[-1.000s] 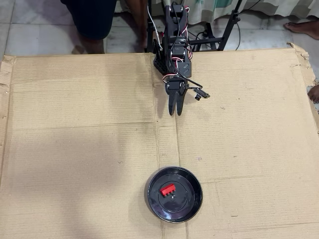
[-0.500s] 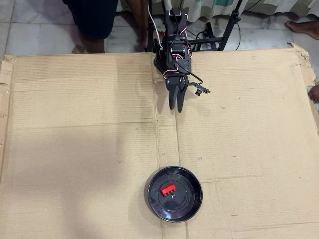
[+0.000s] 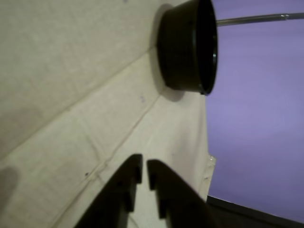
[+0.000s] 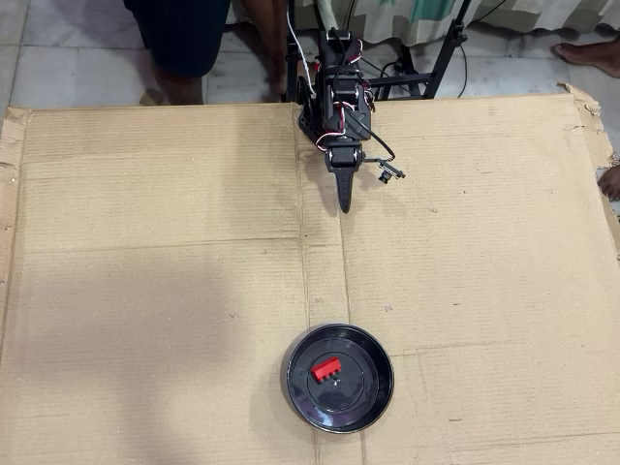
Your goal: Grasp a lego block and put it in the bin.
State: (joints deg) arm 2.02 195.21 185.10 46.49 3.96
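In the overhead view the red lego block (image 4: 326, 368) lies inside the round glossy black bin (image 4: 340, 411), left of its middle, near the front of the cardboard. My gripper (image 4: 344, 203) is far from it, up near the arm's base, pointing toward the bin. In the wrist view the gripper (image 3: 144, 170) shows two black fingers nearly touching, with nothing between them. The bin (image 3: 183, 47) appears there at the top, seen from the side. The block is hidden in the wrist view.
A large cardboard sheet (image 4: 145, 271) covers the floor under everything. Behind the arm's base (image 4: 334, 87) are cables, black stand legs (image 4: 441, 58) and a person's legs (image 4: 184, 48). A foot (image 4: 591, 50) shows at top right. A purple surface (image 3: 256, 118) fills the wrist view's right side.
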